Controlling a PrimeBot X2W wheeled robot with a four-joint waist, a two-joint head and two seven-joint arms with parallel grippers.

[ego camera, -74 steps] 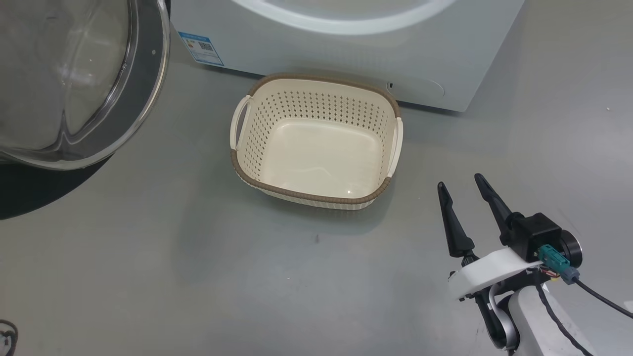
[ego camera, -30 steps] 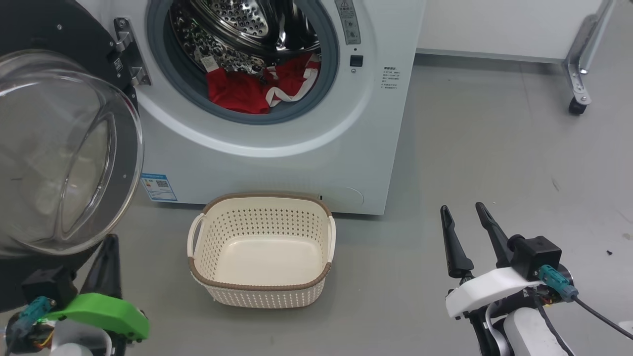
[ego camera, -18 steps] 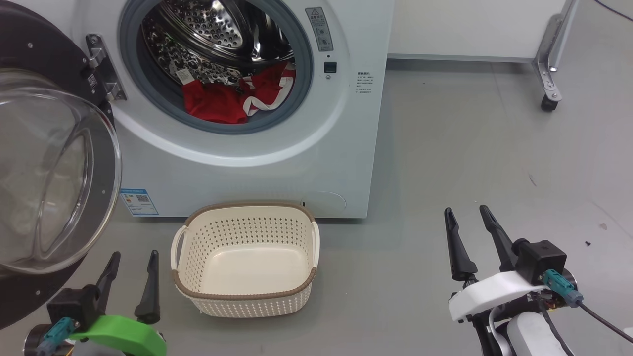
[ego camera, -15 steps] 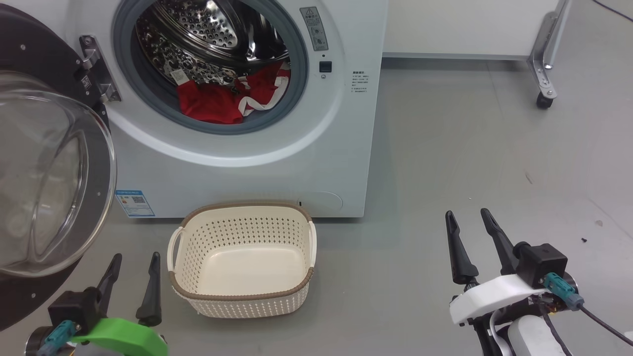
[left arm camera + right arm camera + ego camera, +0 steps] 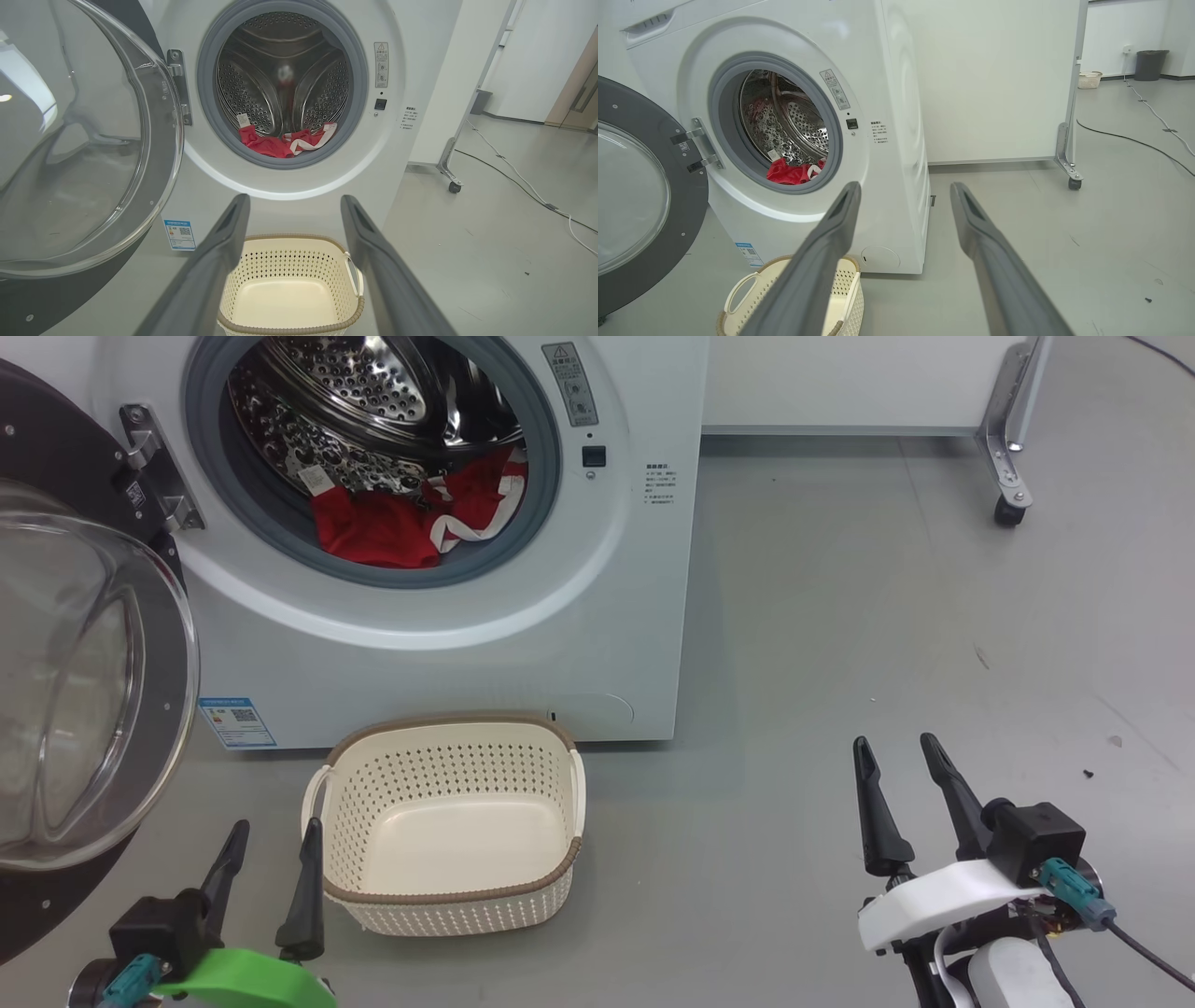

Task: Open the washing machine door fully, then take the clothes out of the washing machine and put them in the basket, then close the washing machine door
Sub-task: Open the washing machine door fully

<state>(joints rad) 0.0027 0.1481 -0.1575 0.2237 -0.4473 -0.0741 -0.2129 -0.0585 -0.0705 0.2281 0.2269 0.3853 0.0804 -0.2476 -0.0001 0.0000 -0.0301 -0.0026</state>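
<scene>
Door (image 5: 84,672): swung wide open at far left in the head view, hanging from a metal hinge (image 5: 154,476) on the left side of the opening. The black rim faces out and the clear glass bowl bulges toward the camera.

Left tool (image 5: 277,823): lower left, on a green mount, with its two dark fingers spread apart and nothing between them. They point up the view. The right finger sits just beside the basket's left handle; I cannot tell if they touch. In the left wrist view the fingers frame the basket low down, with the drum above them.

Blue label (image 5: 236,721): low on the machine's front, left of the basket.

Washing machine (image 5: 523,644): white front-loader with its opening exposed, showing the grey seal and the perforated steel drum.

Clothes (image 5: 401,518): red with white trim, heaped at the bottom of the drum toward the front. They lie against the lower seal, and a white tag shows at their left.

Basket (image 5: 448,723): on the floor (image 5: 840,616), upright, just in front of the machine and below the opening. It is cream with a brown rim, and its bottom is in plain view.

Right tool (image 5: 893,740): lower right, on a white mount, fingers parted and gripping nothing. It is over bare floor, well apart from the basket. The right wrist view looks past its fingers at the machine's right front corner.

White panel on a wheeled foot (image 5: 1006,511): behind and to the right of the machine.
</scene>
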